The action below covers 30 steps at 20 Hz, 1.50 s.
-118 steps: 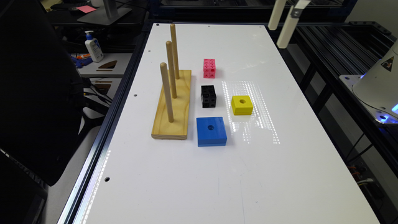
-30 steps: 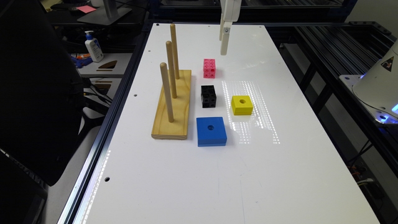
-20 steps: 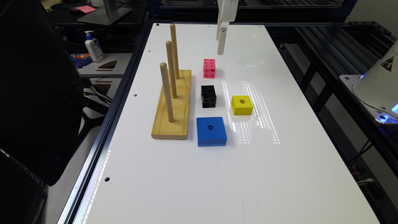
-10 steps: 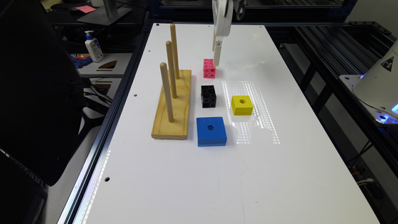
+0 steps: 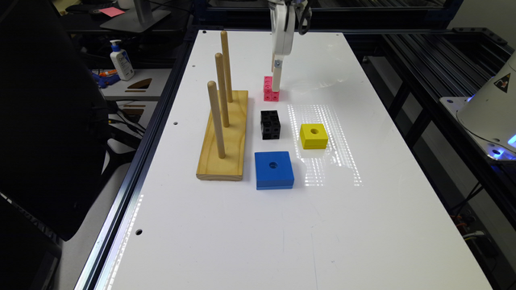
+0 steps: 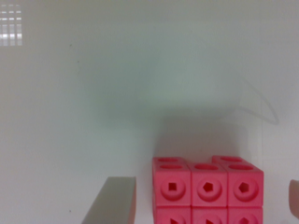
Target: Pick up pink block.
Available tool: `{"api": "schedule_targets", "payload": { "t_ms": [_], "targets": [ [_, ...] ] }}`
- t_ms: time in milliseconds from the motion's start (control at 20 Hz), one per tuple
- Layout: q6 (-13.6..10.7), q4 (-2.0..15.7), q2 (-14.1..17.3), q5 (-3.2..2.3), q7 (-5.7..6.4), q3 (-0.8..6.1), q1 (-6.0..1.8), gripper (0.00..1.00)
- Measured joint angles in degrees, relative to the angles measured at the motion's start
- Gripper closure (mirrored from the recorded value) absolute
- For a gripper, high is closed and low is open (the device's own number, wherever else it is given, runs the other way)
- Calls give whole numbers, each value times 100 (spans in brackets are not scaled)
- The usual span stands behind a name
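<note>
The pink block point(image 5: 268, 93) sits on the white table point(image 5: 363, 209), beyond the black cube point(image 5: 270, 124). My gripper point(image 5: 275, 83) has come down over it, its white body hanging straight from above. In the wrist view the pink block point(image 6: 207, 191) lies between the two fingers of my gripper point(image 6: 205, 203). One grey finger point(image 6: 112, 200) stands a small gap away from one side of the block. The other finger shows as a sliver at the frame edge, also apart from the block. The gripper is open and touches nothing.
A wooden base with three upright pegs point(image 5: 224, 133) stands on the exterior view's left of the blocks. A yellow square block with a hole point(image 5: 313, 135) and a larger blue one point(image 5: 274, 169) lie nearer the camera. The table's edges drop to dark frame rails.
The gripper has travelled from the far right corner to above the pink block, then lowered until its fingers straddle it. None of the blocks has moved.
</note>
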Motion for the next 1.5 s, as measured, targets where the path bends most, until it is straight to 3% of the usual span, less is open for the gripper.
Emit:
{"api": "schedule_targets", "payload": {
  "t_ms": [450, 1100, 1250, 1300, 1500],
  "targets": [
    [323, 35, 364, -6, 0, 0, 0, 0],
    [329, 238, 502, -7, 4, 53, 23, 0],
    [442, 258, 647, -13, 7, 53, 25, 0],
    [438, 282, 660, -14, 8, 53, 22, 100],
    [438, 282, 660, -14, 8, 53, 22, 100]
  ]
}}
